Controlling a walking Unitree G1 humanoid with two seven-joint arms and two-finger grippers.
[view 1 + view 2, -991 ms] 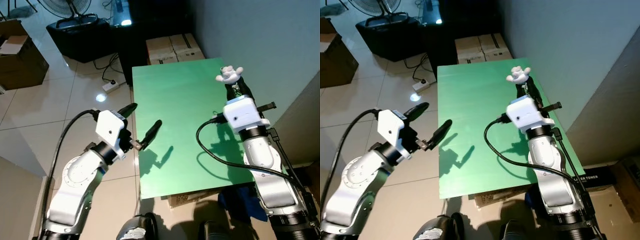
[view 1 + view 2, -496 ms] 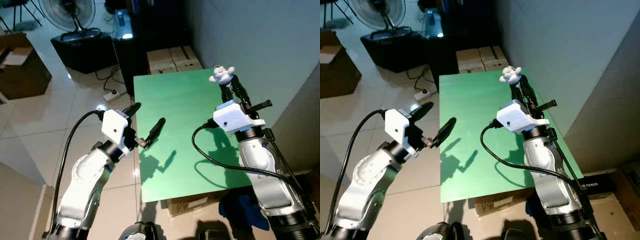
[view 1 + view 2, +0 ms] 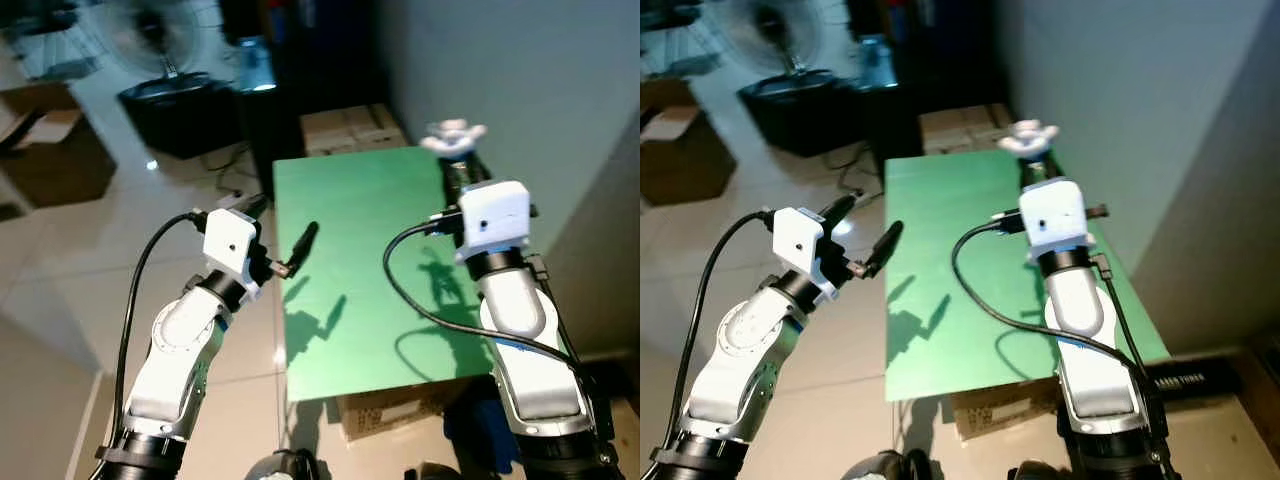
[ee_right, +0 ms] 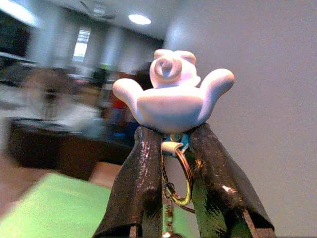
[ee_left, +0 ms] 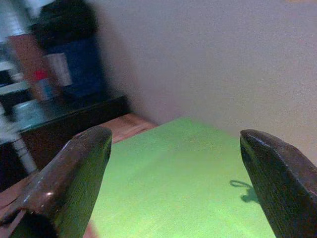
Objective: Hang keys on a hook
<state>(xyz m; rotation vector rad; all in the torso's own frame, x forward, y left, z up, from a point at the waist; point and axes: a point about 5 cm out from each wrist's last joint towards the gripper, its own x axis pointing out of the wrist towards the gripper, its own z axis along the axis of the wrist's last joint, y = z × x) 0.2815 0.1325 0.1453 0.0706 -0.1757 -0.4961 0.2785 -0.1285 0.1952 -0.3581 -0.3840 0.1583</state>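
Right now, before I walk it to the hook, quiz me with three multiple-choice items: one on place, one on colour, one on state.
1. Where is the white keychain figure?
A. lying on the table
B. held up at the tip of the right tool
C. on the floor

2. What colour is the table top?
A. green
B. red
C. white

3. How is the left tool?
A. shut on the keys
B. open and holding nothing
C. shut on a cable

Key: 1 B, its fingers pinch the figure with the key ring hanging between them; 2 A, a plain green surface; 3 B, its fingers stand wide apart.
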